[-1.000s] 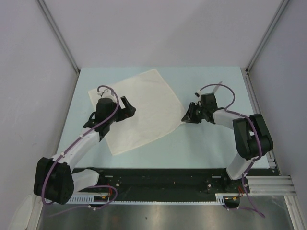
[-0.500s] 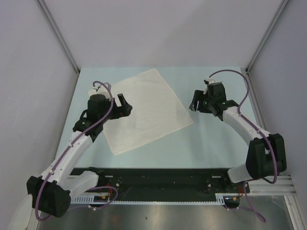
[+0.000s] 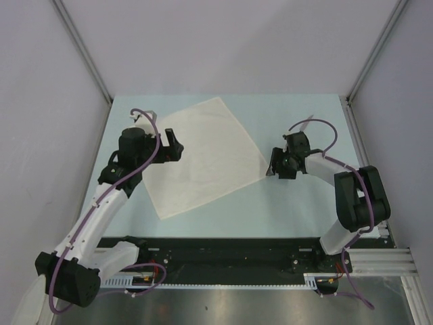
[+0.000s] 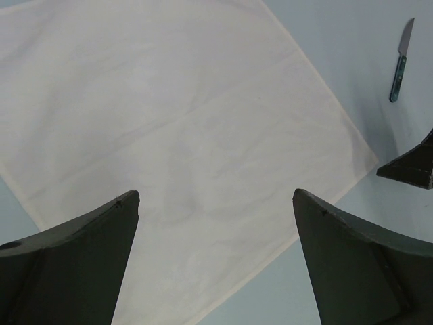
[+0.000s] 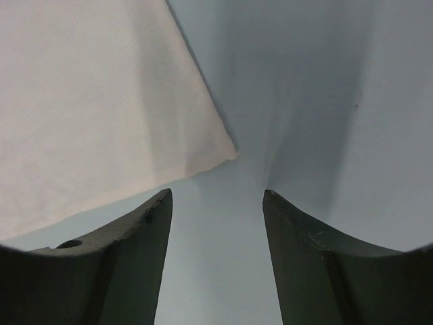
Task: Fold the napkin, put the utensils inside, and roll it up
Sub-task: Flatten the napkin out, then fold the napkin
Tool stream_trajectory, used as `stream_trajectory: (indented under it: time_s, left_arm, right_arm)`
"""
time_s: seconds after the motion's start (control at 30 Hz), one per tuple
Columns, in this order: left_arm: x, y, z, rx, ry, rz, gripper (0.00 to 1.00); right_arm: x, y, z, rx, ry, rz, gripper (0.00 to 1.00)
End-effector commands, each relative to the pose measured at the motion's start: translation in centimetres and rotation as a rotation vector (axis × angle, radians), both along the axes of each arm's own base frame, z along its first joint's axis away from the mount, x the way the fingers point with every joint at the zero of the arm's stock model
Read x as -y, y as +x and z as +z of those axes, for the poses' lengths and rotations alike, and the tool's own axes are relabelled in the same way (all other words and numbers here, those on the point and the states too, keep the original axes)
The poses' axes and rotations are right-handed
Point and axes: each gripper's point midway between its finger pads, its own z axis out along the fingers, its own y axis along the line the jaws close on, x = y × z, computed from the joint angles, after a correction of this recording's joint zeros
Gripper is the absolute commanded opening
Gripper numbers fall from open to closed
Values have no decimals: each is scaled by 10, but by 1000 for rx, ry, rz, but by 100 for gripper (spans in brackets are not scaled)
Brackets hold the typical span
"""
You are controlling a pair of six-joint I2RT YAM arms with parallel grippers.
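Note:
The cream napkin (image 3: 203, 156) lies spread flat on the pale blue table as a tilted square. My left gripper (image 3: 172, 144) is open and empty, above the napkin's left part. In the left wrist view the napkin (image 4: 169, 122) fills the frame between my open fingers (image 4: 215, 195). My right gripper (image 3: 275, 164) is open and empty, just right of the napkin's right corner; that corner (image 5: 203, 145) lies ahead of the gap between the fingers in the right wrist view (image 5: 216, 196). The knife (image 4: 399, 64), silver blade and bluish handle, lies on the table beyond the napkin, behind the right gripper (image 3: 310, 120).
Grey walls close in the table on the left, back and right. A black rail (image 3: 223, 247) with the arm bases runs along the near edge. The right gripper's finger (image 4: 413, 168) shows at the right edge of the left wrist view.
The right gripper let the napkin's right corner go, rose and moved back, then came down beside it. The corner now lies further right and flat. The left gripper shifted back and left.

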Motion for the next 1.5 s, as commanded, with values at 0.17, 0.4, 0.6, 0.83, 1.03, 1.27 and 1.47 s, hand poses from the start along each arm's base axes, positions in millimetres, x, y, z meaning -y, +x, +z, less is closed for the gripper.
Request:
stream_trajectory:
  time_s: [0.17, 0.4, 0.6, 0.83, 1.03, 1.27, 1.47]
  left_arm:
    - [-14, 3, 7, 40, 24, 15, 100]
    - [-18, 2, 7, 39, 39, 22, 100]
    - [-17, 2, 7, 37, 38, 19, 100]
    - [-18, 0, 9, 44, 38, 19, 100]
    - [-19, -1, 10, 49, 42, 22, 100]
    - [-20, -2, 12, 55, 53, 27, 100]
    - [-23, -2, 12, 59, 61, 36, 100]
  right_arm:
    - [-15, 25, -14, -21, 76, -10, 59]
    - [-14, 23, -25, -58, 53, -23, 56]
    - [-7, 20, -33, -75, -50, -24, 45]
    - [-2, 17, -43, -88, -281, -13, 43]
    - [2, 13, -53, -119, -400, 2, 37]
    - [3, 6, -62, -139, -419, 21, 10]
    - [9, 7, -49, -103, -427, 17, 0]
